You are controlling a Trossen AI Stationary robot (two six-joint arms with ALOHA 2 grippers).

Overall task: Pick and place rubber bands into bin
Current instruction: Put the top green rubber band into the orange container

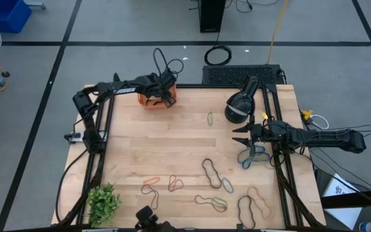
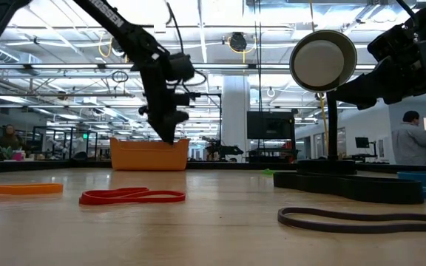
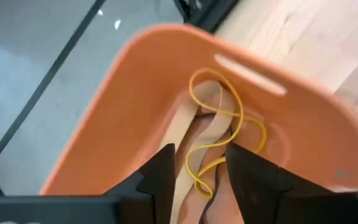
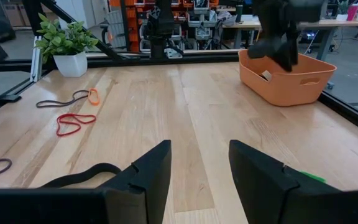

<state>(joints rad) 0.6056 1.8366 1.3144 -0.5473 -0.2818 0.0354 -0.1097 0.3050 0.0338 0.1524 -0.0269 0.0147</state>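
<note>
Thin yellow rubber band lies twisted in orange bin.

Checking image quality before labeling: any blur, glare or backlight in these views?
Left wrist view: bin rim soft and smeared, yellow rubber band inside sharper. Low view: bright ceiling lights backlight the scene, left gripper reads as a silhouette; nearest dark band soft. High view: even light, no glare. Right wrist view: sharp, mild sheen on the table.
</note>
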